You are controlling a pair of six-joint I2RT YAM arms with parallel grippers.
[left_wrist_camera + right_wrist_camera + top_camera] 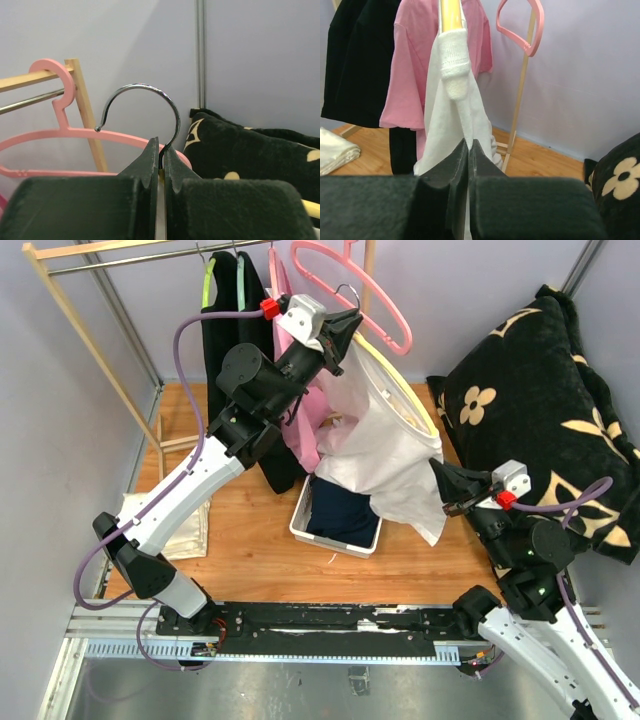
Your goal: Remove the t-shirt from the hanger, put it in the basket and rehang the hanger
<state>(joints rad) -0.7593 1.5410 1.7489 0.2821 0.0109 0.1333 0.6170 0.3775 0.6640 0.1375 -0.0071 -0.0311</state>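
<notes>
The white t-shirt point(385, 445) hangs on a yellow hanger point(408, 390), held up in the air between the two arms, and its lower part falls partly over a white bin point(330, 543) on the table. The hanger is off the rail; the left gripper point(160, 150) carries it, with its jaws pressed together on the stem of the metal hook point(142, 85).

The right gripper point(469, 147) is at the right side of the shirt, just below the end of the hanger. Its jaws are closed on a narrow fold of the white cloth (only a thin strip, as far as the wrist view shows). From this pinch the cloth rises in a tight line up to the shoulder of the hanger.

To do this step well, I think the right arm should pull down and outward, along the sloping arm of the hanger, so that the shoulder of the shirt slides off its end. A pull straight down would only load the hanger. The left arm should keep the hook firm, perhaps tilting the right end of the hanger downward to help. The pull should be slow, because such a thin pinch may slip, and the collar may catch around the hook.
</notes>
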